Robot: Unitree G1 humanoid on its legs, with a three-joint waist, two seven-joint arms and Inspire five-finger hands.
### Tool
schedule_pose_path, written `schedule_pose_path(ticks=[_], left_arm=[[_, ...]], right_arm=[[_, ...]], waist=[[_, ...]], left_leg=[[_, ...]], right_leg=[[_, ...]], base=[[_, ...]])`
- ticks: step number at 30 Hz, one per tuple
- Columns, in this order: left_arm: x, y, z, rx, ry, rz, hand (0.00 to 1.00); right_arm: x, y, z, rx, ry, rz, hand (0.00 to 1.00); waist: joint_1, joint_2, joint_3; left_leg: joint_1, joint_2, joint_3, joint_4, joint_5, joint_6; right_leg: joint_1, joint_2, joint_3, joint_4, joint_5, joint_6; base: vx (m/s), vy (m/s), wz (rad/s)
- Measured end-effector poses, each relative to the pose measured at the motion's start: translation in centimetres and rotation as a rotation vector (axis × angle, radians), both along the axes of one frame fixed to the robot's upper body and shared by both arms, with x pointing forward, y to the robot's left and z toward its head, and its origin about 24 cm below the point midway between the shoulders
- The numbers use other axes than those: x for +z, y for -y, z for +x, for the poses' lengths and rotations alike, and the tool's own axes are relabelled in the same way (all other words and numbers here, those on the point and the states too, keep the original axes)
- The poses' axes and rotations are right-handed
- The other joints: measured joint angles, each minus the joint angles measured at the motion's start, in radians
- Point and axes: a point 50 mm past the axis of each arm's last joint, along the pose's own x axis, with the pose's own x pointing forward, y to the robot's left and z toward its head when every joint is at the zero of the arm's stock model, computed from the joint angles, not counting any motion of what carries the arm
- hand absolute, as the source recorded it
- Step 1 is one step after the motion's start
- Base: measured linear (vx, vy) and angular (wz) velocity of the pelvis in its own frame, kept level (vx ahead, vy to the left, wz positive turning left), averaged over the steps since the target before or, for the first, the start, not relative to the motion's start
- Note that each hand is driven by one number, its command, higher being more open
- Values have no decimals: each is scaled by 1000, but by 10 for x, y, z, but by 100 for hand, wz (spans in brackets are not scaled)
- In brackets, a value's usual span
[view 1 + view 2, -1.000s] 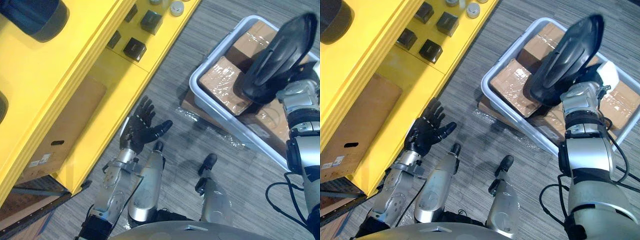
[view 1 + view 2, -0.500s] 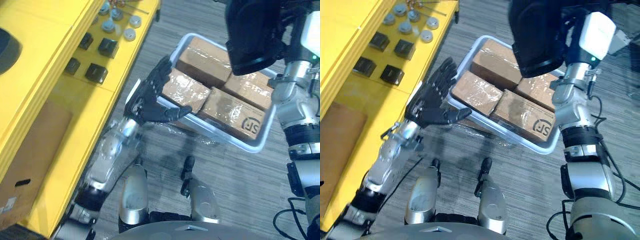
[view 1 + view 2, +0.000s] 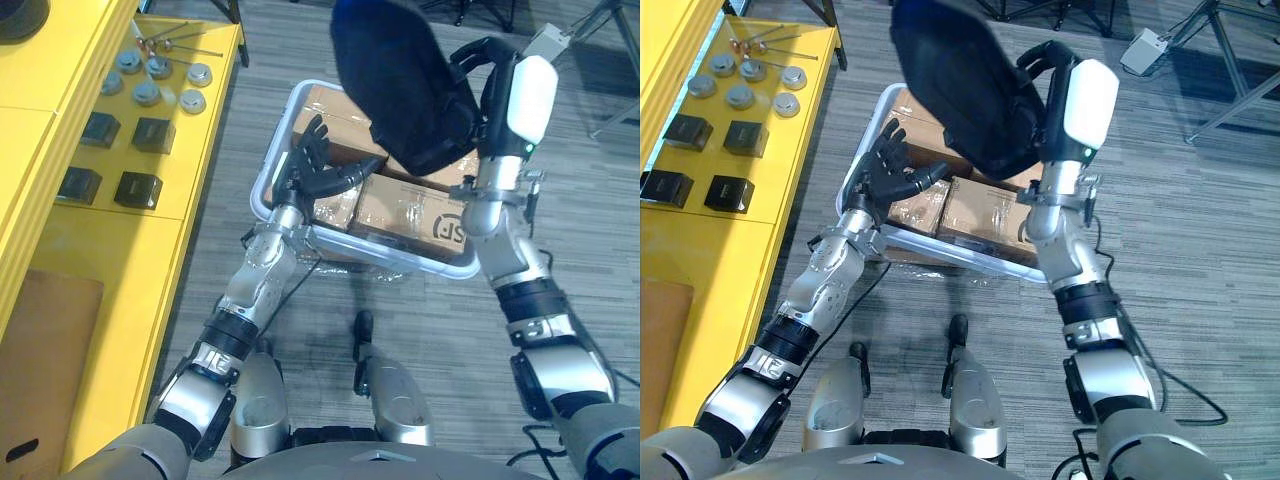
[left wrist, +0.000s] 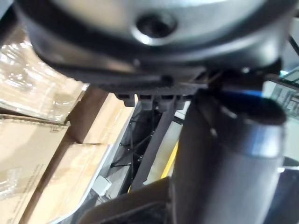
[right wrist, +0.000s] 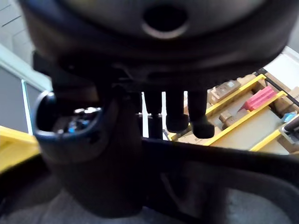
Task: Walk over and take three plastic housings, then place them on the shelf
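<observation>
The head's view has swung since a second ago, yet against the tub the change is real. The left hand (image 3: pixel 312 178), then low beside the shelf and well apart from the tub, now hovers over the tub's 9 o'clock rim with its fingers spread and relaxed, holding nothing. The black plastic housing (image 3: pixel 395 85), which then hung over the tub's far right part, now hangs raised above the tub's middle, towards 12 o'clock. The yellow shelf (image 3: pixel 110 262) runs along the 9 o'clock side of the scene. It carries four black blocks (image 3: pixel 137 188) in a square and, beyond them at 12 o'clock, a cluster of silver discs (image 3: pixel 147 92). Another housing lies on the shelf's upper tier. The pale tub (image 3: pixel 400 262) sits on the grey floor (image 3: pixel 590 220) at 3 o'clock of the shelf, packed with cardboard boxes (image 3: pixel 415 210) wrapped in clear film, lying side by side. At 3 o'clock of the housing, the right hand (image 3: pixel 490 85) grips it, fingers and thumb curled round its edge, well above the boxes.
</observation>
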Motion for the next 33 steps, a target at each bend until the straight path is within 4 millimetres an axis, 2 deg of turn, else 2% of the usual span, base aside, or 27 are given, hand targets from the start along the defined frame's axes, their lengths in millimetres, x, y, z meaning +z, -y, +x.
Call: schedule_pose_path(ticks=[3,7,12,16,23,24,30,33], left_arm=[[-8,2,1,7,-39,-3,100],[-11,5,0,-17,-64,-51,100],[-16,22,-7,-188,-77,-153,100],[-24,27,-14,-264,-101,-251,100],[-32,32,-23,-367,-158,-350,100],[-30,33,-25,-380,-157,-359,0],[-27,39,-28,-399,-155,-351,0],[-30,36,-28,-355,-175,-353,0]], right_arm=[[-20,-9,-6,21,-36,51,0],[-33,-14,-10,50,-66,44,0],[-54,-24,-20,98,-109,42,0],[-62,-26,-24,91,-119,80,0],[-71,-27,-28,89,-135,77,0],[-71,-26,-28,88,-135,85,0],[-81,-27,-32,103,-175,157,0],[-86,-32,-40,132,-159,182,0]], waist=[[-8,-7,-37],[-13,-4,-60],[-15,7,-116],[-16,22,-156],[-15,31,-185],[-15,32,-185],[-12,30,-196],[-14,30,-197]], left_leg=[[8,-1,10,-13,0,0],[39,-2,16,-31,1,-2],[77,-10,20,-72,9,-4],[85,-13,22,-88,11,-4],[115,-17,23,-123,22,-5],[116,-18,23,-127,25,-5],[134,-26,22,-170,47,-7],[140,-28,24,-177,51,-7]], right_leg=[[9,1,4,-25,3,-2],[28,1,9,-27,4,-3],[59,-3,8,-55,6,-1],[62,-4,8,-61,6,-1],[85,-6,4,-77,6,-1],[85,-6,4,-78,6,-1],[85,-10,1,-79,6,-2],[85,-11,2,-79,6,-2]], base=[[-14,18,-8],[29,20,-5],[44,21,1],[31,22,0],[0,0,0],[0,0,0],[0,0,0],[2,7,-1]])
